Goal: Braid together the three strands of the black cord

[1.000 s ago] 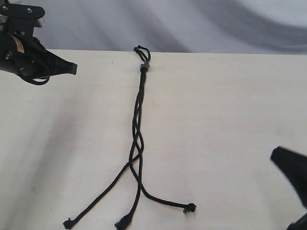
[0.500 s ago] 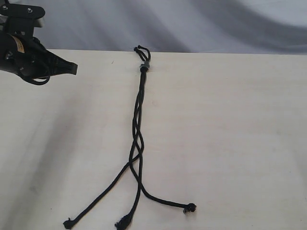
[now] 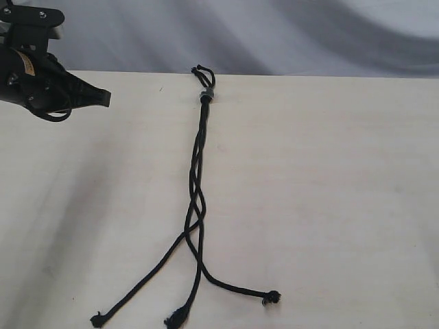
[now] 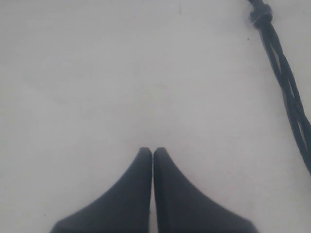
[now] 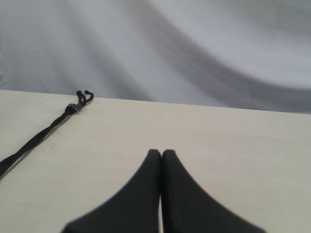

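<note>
The black cord (image 3: pixel 197 171) lies lengthwise down the middle of the pale table, its grey band (image 3: pixel 205 95) and short loops at the far edge. Below the band the three strands (image 3: pixel 194 205) cross over one another, then split apart near the front. Their frayed knots rest at the front left (image 3: pixel 97 319), front middle (image 3: pixel 176 319) and front right (image 3: pixel 272 297). My left gripper (image 3: pixel 104 98) hovers at the far left, shut and empty, well away from the cord (image 4: pixel 286 87). My right gripper (image 5: pixel 161 153) is shut and empty, with the cord's banded end (image 5: pixel 74 109) off to its side; it is outside the exterior view.
A grey draped backdrop (image 3: pixel 309 34) hangs behind the table's far edge (image 3: pixel 329 75). Bare tabletop (image 3: pixel 329 205) spreads on both sides of the cord.
The right gripper, seen at the right edge of the exterior view a second ago, has withdrawn out of that view. The cord and left gripper have not moved.
</note>
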Controlling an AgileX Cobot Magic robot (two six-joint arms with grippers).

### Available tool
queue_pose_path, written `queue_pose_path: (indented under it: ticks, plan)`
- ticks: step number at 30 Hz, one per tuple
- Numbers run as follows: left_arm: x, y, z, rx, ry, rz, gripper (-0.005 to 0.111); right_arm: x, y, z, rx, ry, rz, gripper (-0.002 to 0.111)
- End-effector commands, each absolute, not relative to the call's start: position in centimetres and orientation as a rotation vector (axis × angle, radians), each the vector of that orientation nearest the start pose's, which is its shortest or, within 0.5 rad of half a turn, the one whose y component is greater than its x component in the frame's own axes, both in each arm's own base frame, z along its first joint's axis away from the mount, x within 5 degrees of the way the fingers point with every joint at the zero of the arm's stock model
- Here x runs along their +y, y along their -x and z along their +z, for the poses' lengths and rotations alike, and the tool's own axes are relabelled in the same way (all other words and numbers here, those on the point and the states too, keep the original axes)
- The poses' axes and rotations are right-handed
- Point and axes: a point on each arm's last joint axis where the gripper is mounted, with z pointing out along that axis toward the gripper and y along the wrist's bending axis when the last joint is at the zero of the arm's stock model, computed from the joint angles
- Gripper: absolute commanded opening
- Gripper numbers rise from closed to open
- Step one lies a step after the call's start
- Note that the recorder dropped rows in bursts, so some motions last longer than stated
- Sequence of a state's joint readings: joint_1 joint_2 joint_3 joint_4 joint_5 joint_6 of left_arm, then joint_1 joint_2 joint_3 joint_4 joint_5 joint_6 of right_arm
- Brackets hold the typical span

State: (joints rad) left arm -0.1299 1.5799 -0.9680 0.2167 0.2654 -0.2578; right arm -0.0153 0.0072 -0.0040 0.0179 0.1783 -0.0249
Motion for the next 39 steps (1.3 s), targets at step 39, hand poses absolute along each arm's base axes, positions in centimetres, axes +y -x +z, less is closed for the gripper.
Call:
queue_pose_path:
  ticks: [39]
  plan:
    - [-4.3,-25.7,30.3,1.955,-0.214,-0.060,0.001,-0.1,-5.6,19.6,1.669,-0.014,-0.011,0.000]
